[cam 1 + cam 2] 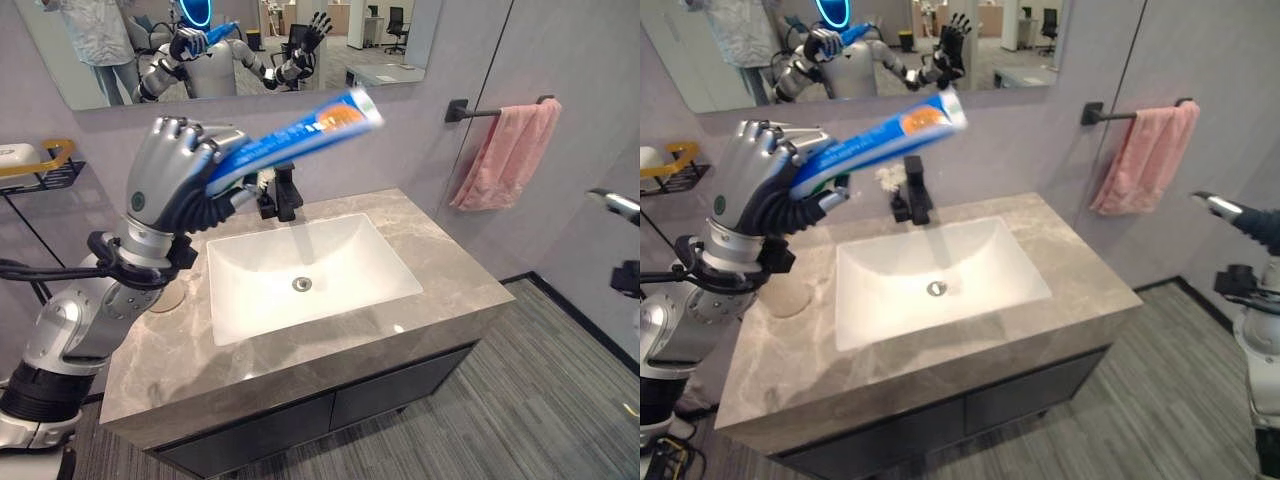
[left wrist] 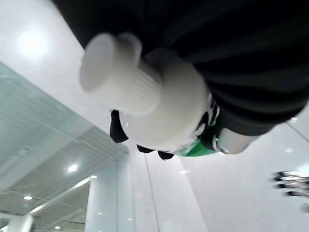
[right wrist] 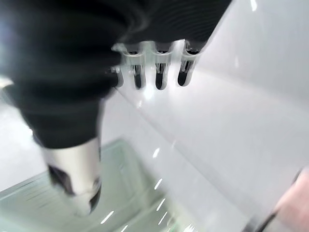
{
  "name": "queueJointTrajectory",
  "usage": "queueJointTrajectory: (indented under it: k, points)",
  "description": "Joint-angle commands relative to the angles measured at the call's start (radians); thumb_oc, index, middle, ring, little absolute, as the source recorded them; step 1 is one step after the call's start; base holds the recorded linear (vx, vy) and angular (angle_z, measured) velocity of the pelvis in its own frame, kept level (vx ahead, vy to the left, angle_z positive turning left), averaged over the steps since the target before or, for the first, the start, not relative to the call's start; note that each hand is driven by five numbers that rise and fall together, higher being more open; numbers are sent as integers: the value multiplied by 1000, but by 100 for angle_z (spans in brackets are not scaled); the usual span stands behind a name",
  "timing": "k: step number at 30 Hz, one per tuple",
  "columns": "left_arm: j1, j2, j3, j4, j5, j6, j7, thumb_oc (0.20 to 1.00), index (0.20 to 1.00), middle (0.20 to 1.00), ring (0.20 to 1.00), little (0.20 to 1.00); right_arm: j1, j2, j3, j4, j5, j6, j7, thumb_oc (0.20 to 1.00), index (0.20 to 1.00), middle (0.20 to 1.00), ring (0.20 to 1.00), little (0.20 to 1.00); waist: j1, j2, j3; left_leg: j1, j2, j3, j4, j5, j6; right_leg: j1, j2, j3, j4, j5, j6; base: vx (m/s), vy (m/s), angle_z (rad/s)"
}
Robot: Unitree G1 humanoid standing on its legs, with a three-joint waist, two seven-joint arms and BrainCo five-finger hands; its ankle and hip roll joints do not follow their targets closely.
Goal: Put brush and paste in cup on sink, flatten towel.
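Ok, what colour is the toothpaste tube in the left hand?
Blue with an orange patch; the toothpaste tube is gripped by the left hand. It shows best in the left eye view.

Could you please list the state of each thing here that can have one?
Toothpaste tube: capped, held up over the counter.
Left hand: shut on the toothpaste tube.
Right hand: open, holding nothing.
Pink towel: bunched on its rail.
Cup: upright on the counter.
Faucet: off.

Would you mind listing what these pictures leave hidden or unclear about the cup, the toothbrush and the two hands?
- Cup: beside the left wrist; contents unreadable, so the toothbrush cannot be placed.
- Toothpaste tube: cap end buried in the left hand in both eye views.
- Right hand: cut by the frame edge.
- Towel: blurred and cut off in the right wrist view.
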Motion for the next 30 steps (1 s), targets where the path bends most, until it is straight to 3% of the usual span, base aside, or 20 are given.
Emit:
queueJointTrajectory:
  k: [1, 2, 3, 4, 8, 9, 20, 30]
  points:
    - [-83, 2, -7, 19, -70, 9, 15, 200, 200, 200, 200, 200, -101, 14, 97, 4, 204, -83, 182, 1000, 1000, 1000, 1000, 1000, 46, -38, -20, -4, 10, -28, 11, -25, -13, 8, -56, -28, 10, 10, 60, -51, -19, 3]
    - [-106, 2, -44, 17, -85, 7, 0, 200, 200, 200, 200, 200, -201, 25, 233, -24, 298, -66, 263, 1000, 1000, 1000, 1000, 1000, 62, -41, -22, -4, 12, -29, 11, -20, -15, 10, -56, -29, 10, 10, 58, -35, -14, 2]
    - [-107, 3, -41, 20, -85, 7, 0, 200, 200, 200, 200, 200, -213, 24, 241, -18, 302, -66, 264, 1000, 1000, 1000, 1000, 1000, 58, -40, -21, -4, 12, -28, 11, -20, -15, 10, -56, -29, 10, 10, 58, -66, -24, 3]
    - [-134, 23, -70, 18, -94, 3, -8, 200, 200, 200, 200, 200, -327, 37, 378, -28, 399, -40, 324, 1000, 1000, 1000, 1000, 1000, 70, -40, -20, -5, 11, -30, 11, -15, -18, 12, -56, -33, 9, 11, 55, -39, -15, 2]
    - [-125, 28, -65, -5, -102, 2, -2, 200, 200, 200, 200, 200, -433, 102, 483, -12, 526, -38, 354, 1000, 1000, 1000, 1000, 1000, 87, -37, -17, -12, 12, -34, 11, -8, -22, 10, -58, -41, 6, 13, 53, -33, -9, 5]
    - [-117, 28, -65, -13, -106, 0, 9, 200, 200, 200, 200, 200, -470, 166, 523, -11, 620, -42, 369, 1000, 1000, 1000, 1000, 1000, 104, -37, -15, -17, 13, -40, 11, -3, -24, 11, -59, -47, 5, 12, 51, -29, -19, 5]
    - [-50, 29, -50, -9, -94, 6, 71, 200, 200, 200, 200, 200, -551, 414, 578, -33, 842, -89, 370, 1000, 1000, 1000, 1000, 1000, 155, -38, -10, -36, 10, -106, 11, 12, -37, 52, -68, -131, 6, -7, 41, 11, -6, 22]
    - [-3, 21, -70, 0, -84, 19, 93, 200, 200, 200, 200, 200, -571, 512, 650, -76, 994, -89, 392, 1000, 1000, 1000, 1000, 1000, 180, -62, -9, -59, 4, -161, 11, 25, -45, 72, -70, -192, 9, -19, 34, 2, -1, 20]
